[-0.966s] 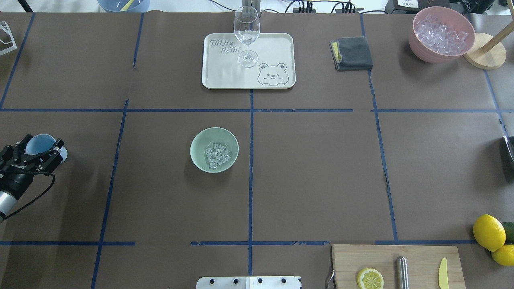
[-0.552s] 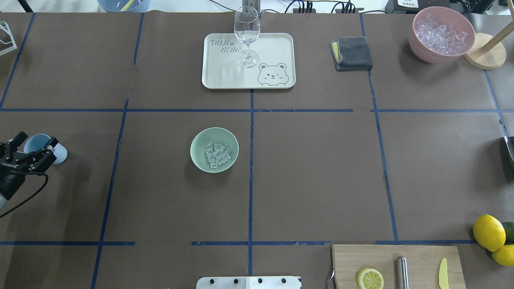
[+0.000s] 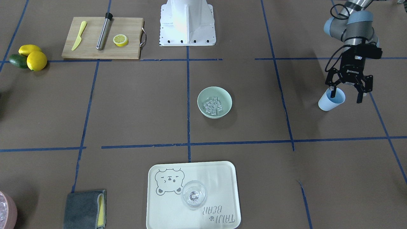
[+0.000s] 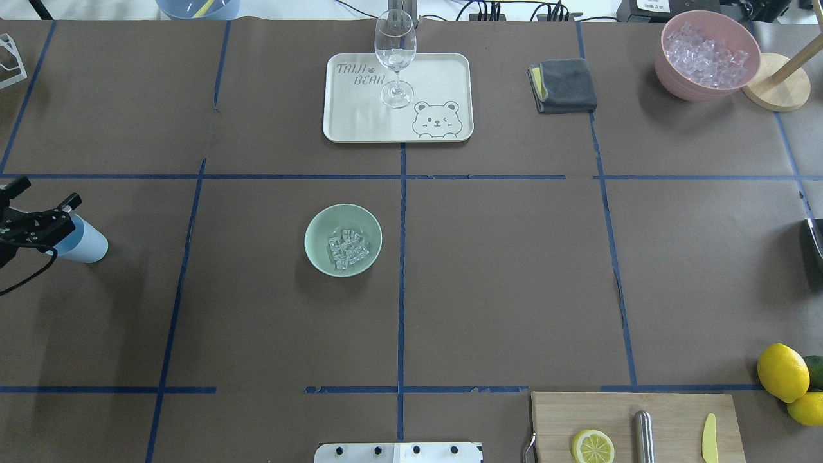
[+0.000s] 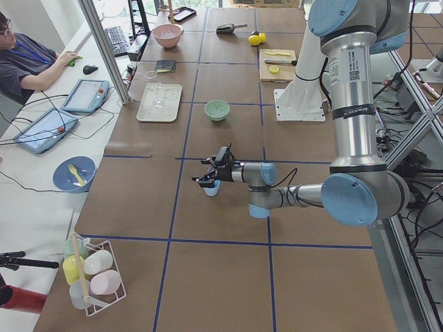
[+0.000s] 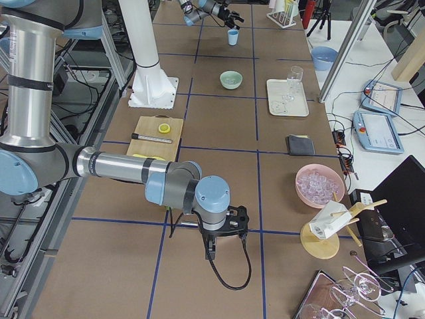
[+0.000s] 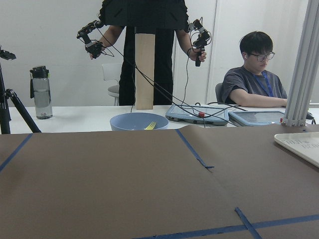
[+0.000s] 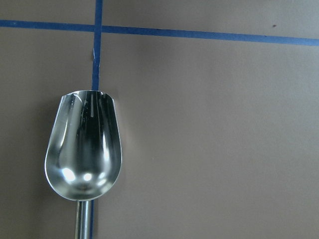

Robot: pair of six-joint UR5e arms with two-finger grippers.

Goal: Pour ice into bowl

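The pale mint-green bowl [image 4: 320,226] stands near the table's middle with a handful of clear ice cubes [image 4: 348,249] in it; both also show in the front-facing view, the bowl [image 3: 204,95] and the ice [image 3: 213,105]. A light blue cup [image 4: 87,244] [image 3: 329,102] stands at the robot's far left. My left gripper [image 3: 346,94] [image 4: 46,193] is open and empty, hanging just above the cup. My right gripper [image 6: 222,231] shows only in the exterior right view, and it is open.
A metal scoop [image 8: 83,154] lies under the right wrist camera. A cream tray [image 4: 437,77] bears a wine glass [image 4: 395,51]. A grey cloth [image 4: 566,85], a pink bowl of ice [image 4: 675,80], a cutting board [image 4: 675,411] and lemons [image 4: 782,372] lie around.
My left gripper, open around the blue cup's rim a second ago, has lifted off it and drawn back towards the table's left edge. The cup stays standing; the bowl has not moved.
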